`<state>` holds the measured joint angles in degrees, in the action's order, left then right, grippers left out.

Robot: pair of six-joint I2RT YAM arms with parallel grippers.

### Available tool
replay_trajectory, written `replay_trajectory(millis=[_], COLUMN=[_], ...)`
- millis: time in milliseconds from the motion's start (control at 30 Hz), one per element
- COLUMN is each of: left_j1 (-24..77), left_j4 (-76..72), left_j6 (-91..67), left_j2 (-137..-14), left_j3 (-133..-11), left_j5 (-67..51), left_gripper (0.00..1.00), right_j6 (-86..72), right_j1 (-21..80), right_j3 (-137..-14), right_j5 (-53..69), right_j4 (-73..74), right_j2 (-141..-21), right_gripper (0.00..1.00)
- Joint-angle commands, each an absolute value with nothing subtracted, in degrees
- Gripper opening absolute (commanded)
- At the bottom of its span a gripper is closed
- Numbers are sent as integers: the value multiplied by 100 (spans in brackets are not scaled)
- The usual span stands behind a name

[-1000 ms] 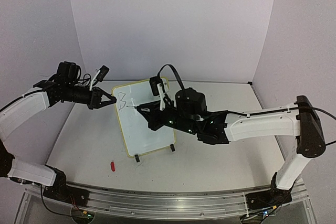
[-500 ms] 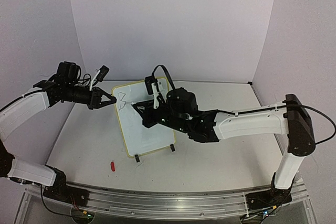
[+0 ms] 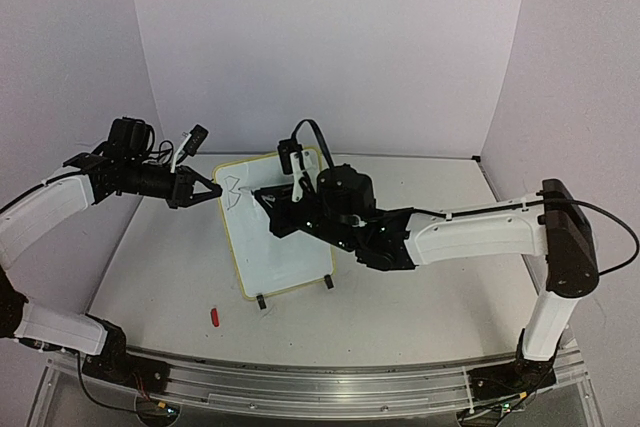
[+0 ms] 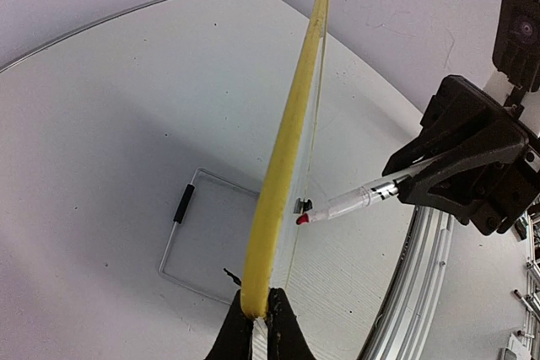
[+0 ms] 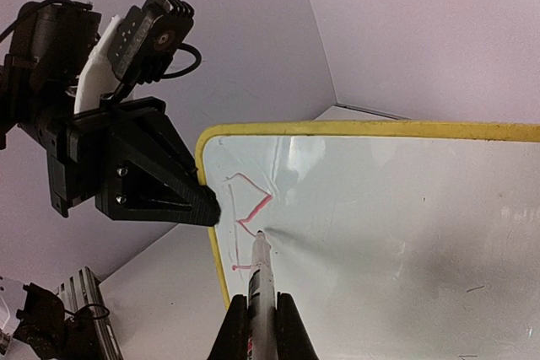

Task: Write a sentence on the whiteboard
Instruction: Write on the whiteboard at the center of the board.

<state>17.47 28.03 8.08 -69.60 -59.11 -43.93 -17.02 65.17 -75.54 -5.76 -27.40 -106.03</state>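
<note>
The small rectangular whiteboard (image 3: 283,259), white with a thin yellow rim and rounded corners, stands a little left of the middle of the pale tabletop (image 3: 430,297). It rests on its two small black feet (image 3: 262,300) and leans back, so its long axis runs up and away from the near edge. Its writing face is turned toward the right arm.

Of the sentence (image 5: 254,210) only a few thin reddish strokes show, high in the upper left corner of the face. They look like a first letter, so I judge nearly all the writing is yet to do.

A slim marker (image 5: 262,276) points straight at the board, its long axis running from the wrist to the face. Its tip appears to touch the face at the right side of those strokes, partway down. The right pincer (image 5: 261,319) is clamped on the marker's barrel and is the one working at the face.

The blank white surface lies to the right of the tip and below it, which is where the next strokes must travel.

The left pincer (image 3: 212,191) is closed on the yellow rim at the board's upper left corner, edge-on to it, and seems to steady the board against the pen's push.

A small red object (image 3: 214,317), perhaps a cap, lies well apart near the front.
</note>
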Motion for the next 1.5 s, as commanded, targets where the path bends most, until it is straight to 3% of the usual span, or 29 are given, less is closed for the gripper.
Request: replay_trajectory(millis=[0, 1467], left_j1=[1784, 1813], left_j4=[2916, 2911], left_j6=[1012, 1022], left_j2=[-7033, -7033], left_j3=[-5840, -5845], left_j5=[-4052, -4052], left_gripper=[0, 0], right_j6=[-1746, -2162], right_j1=[6467, 6431], right_j3=[-7805, -7233], right_j5=[-755, -1017], right_j4=[-2912, -2848], right_j2=[-10731, -10488], right_gripper=[0, 0])
